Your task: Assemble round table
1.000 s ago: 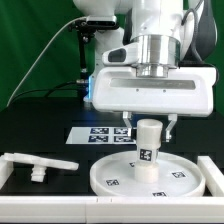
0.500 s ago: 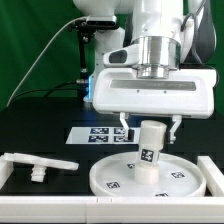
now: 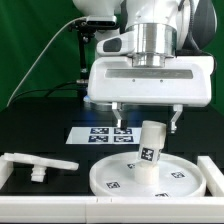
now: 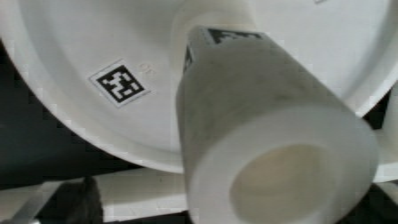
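Currently listed: two-finger gripper (image 3: 148, 123), raised since half a second ago, its fingers spread wide and held astride the top of the short white plastic cylindrical leg (image 3: 150, 146), which is no longer gripped. The leg is found standing at the centre of the large round rimmed white disc (image 3: 100, 178), leaning slightly toward the exterior view's right, so its seating is judged possibly incomplete. The white T-shaped foot piece (image 3: 34, 164) is left untouched, well apart at the exterior view's left, and the leg is judged next in line.
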`<action>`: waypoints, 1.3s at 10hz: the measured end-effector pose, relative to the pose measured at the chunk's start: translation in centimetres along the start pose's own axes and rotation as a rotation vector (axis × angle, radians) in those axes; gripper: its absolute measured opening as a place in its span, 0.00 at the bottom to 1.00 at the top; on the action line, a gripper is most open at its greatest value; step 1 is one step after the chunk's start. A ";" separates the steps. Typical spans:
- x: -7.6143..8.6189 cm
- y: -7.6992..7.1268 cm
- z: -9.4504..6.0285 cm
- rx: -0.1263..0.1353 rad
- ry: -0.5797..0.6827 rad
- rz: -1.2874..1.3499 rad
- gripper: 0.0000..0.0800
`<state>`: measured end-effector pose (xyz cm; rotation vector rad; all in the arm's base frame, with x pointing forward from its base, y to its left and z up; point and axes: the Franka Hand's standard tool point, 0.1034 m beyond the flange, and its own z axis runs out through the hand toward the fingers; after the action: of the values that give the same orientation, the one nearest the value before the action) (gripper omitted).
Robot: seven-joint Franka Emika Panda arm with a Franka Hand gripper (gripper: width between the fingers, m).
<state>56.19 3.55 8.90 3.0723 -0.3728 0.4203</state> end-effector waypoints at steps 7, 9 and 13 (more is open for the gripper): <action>0.0 -0.6 0.4 -0.012 -0.210 0.027 0.77; 0.0 -0.6 0.4 -0.014 -0.211 0.051 0.55; 0.1 -0.6 0.5 -0.044 -0.202 0.328 0.50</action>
<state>56.55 4.10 8.46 3.0198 -0.8858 0.1015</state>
